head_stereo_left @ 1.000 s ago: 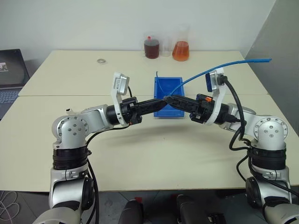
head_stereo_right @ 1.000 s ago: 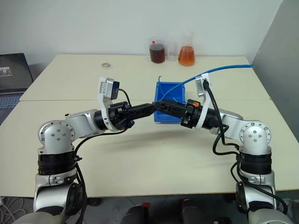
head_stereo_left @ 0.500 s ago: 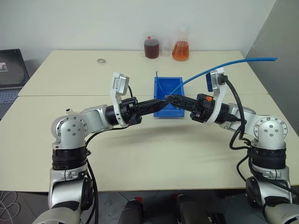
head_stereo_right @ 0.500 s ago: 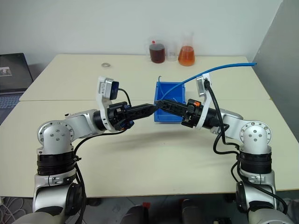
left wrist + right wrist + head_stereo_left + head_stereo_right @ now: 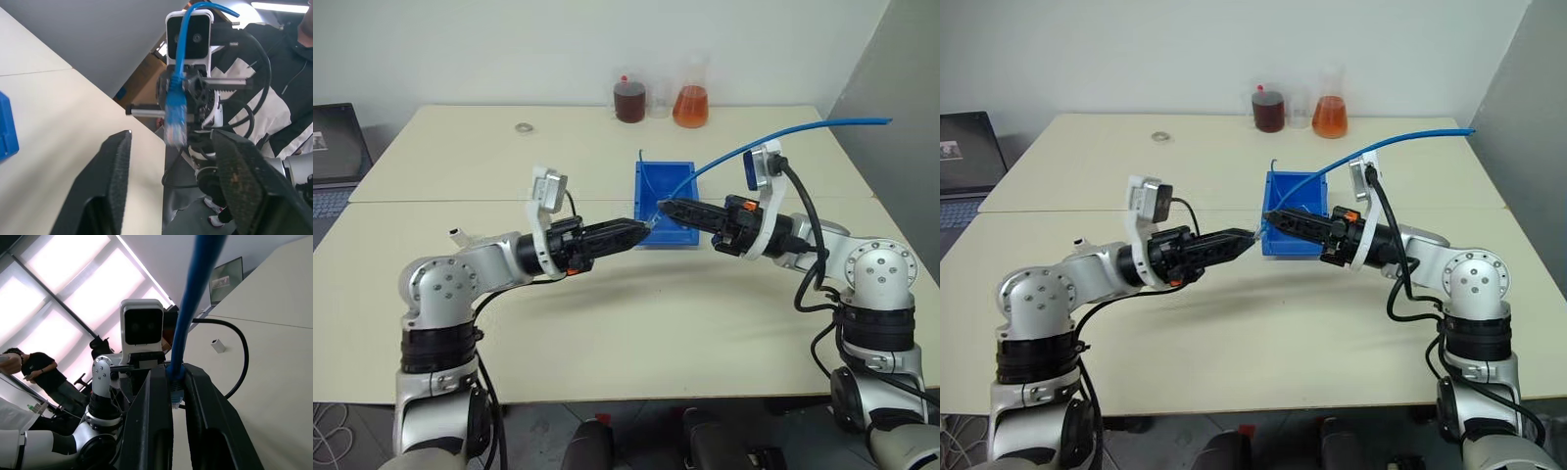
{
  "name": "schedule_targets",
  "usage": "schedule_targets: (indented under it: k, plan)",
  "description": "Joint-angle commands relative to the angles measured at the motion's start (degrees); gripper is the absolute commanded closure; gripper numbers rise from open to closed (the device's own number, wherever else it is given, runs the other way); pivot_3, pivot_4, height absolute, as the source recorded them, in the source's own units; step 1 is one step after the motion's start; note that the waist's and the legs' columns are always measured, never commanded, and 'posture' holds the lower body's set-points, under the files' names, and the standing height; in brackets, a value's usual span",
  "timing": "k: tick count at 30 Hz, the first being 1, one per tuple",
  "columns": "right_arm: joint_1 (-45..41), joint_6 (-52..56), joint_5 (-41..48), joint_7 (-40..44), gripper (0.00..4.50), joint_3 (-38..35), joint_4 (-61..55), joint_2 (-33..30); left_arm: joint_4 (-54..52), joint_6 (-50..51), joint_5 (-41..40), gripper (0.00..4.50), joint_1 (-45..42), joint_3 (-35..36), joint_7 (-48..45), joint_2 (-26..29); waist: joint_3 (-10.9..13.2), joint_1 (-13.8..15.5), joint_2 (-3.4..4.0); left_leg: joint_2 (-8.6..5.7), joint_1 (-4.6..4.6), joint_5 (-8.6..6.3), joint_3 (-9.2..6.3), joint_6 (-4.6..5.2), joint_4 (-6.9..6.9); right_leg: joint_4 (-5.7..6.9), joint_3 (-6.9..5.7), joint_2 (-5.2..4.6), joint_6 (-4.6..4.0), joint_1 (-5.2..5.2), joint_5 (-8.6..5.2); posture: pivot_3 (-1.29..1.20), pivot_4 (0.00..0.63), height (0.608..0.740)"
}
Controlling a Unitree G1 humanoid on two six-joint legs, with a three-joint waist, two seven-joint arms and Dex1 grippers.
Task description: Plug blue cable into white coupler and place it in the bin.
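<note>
Blue cable [image 5: 759, 145]: I see its plug end clamped in my right gripper [image 5: 663, 207], the cord running off toward 2 o'clock.
Left gripper [image 5: 644, 227]: fingers apart, holding nothing, just beside the right tip at 8 o'clock.
Bin [image 5: 646, 179]: on the table [image 5: 460, 157], behind both tips.
White coupler [image 5: 458, 236]: I see it on the table, well left.

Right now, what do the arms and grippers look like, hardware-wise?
Both arms are silver-grey metal with round bolted shoulder housings and black joint bands. Left gripper and right gripper each have two slim black fingers, orange accents at the base, a white boxy camera bracket above the wrist, and looping black cables.
</note>
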Motion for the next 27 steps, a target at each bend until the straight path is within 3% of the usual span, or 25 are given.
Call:
schedule_targets:
  k: [1, 5, 9, 13, 17, 27]
  plan:
    - [-2.04, -0.05, -0.92, 2.61, 4.43, -0.33, 0.57, -1.05, -5.60, -1.19, -2.38, 0.72, 4.52, 3.63, 2.35, 1.66, 0.00, 0.03, 0.00, 0.00, 0.00, 0.00, 0.01, 0.00, -0.01, 0.00, 0.00, 0.00, -0.01, 0.00, 0.00, 0.00, 0.150, 0.740]
    - [-3.43, 0.09, -2.29, 4.69, 4.43, -0.07, 1.58, -1.73, -11.87, -8.08, 6.92, 0.06, 14.14, 3.13, 3.83, 4.84, 0.00, 0.10, 0.00, 0.00, -0.03, 0.00, 0.00, 0.00, -0.01, -0.06, 0.00, 0.00, 0.00, 0.00, 0.00, 0.00, 0.150, 0.740]
    - [-5.26, -1.21, -6.01, 7.70, 4.43, 1.22, 3.44, -2.35, -13.17, -23.47, 26.60, 0.06, 24.95, 1.62, 13.63, 4.61, 0.00, -0.06, 0.05, 0.02, 0.08, -0.01, 0.15, -0.01, -0.15, -0.21, 0.15, -0.01, -0.03, 0.02, 0.02, 0.00, 0.150, 0.740]
    - [-5.84, -1.35, -8.05, 9.91, 4.43, 1.51, 4.07, -2.18, -9.60, -33.40, 39.19, 0.06, 28.38, 3.39, 23.50, 2.83, 0.01, 0.58, 0.03, 0.05, -0.03, -0.01, 0.06, -0.01, -0.11, -0.23, 0.06, 0.00, -0.03, -0.02, 0.02, 0.00, 0.150, 0.740]
    - [-6.09, -2.82, -11.23, 11.97, 4.43, 2.74, 4.46, -1.61, -3.44, -38.33, 48.70, 0.06, 26.85, 5.88, 35.20, 0.75, 0.01, 1.42, 0.01, 0.00, -0.05, -0.01, 0.13, 0.00, -0.07, -0.28, 0.10, -0.05, 0.01, -0.01, 0.05, 0.00, 0.150, 0.740]
    - [-6.09, -3.35, -14.46, 13.65, 4.43, 2.67, 4.27, -0.45, 17.15, -43.60, 57.31, 0.06, 13.35, 4.03, 46.00, -3.41, -0.01, 1.64, -0.02, -0.01, -0.10, -0.01, 0.10, 0.00, -0.02, -0.27, 0.04, -0.07, 0.07, -0.01, 0.10, 0.00, 0.150, 0.740]
